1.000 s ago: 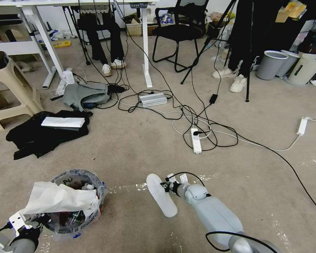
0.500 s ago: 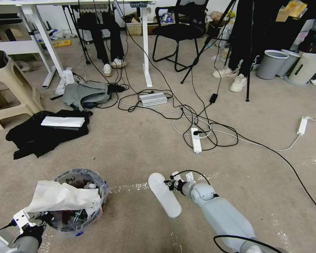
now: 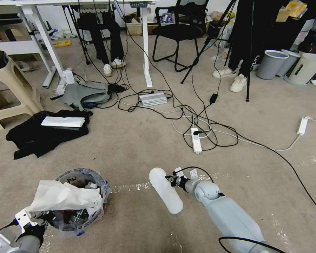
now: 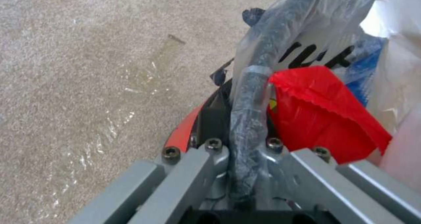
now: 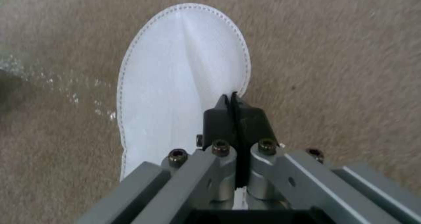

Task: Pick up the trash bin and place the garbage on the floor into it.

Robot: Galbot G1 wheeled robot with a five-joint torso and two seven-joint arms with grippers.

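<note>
Your left gripper is clenched on the trash bin rim, bag between its jaws. Your right gripper pinches a white slipper edge.

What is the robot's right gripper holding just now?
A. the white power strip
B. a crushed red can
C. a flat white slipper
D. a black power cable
C: the right gripper is pinched shut on the edge of the white slipper, seen in the head view too.

Trash bin contents I can't sort under white paper, left arm cut by frame edge, bag lettering partly hidden.
</note>
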